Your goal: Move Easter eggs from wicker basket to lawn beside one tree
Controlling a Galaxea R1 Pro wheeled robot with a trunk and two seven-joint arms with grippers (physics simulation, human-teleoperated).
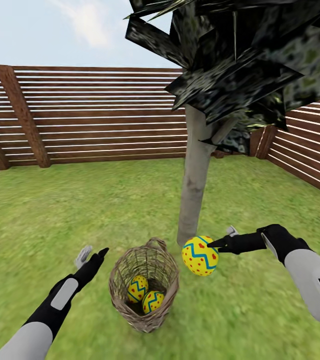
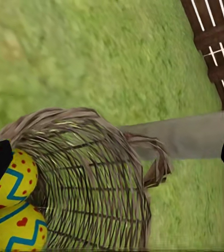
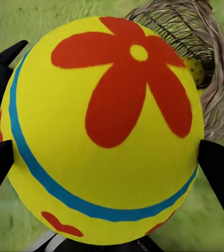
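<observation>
Egg (image 1: 200,256) – matte, pinched by right gripper (image 1: 211,245) | left gripper (image 1: 92,253) spread | woven-twig basket (image 1: 167,295) – two eggs (image 1: 145,295)

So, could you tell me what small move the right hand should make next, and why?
Probably lower the egg onto the lawn by the tree trunk and release. The right hand holds it well above the grass in front of the trunk, already out of the wicker basket, where two more eggs wait.

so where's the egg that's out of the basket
Head view: held in the right claw, the egg sits right of the wicker basket, in front of the tree trunk's base.
</observation>
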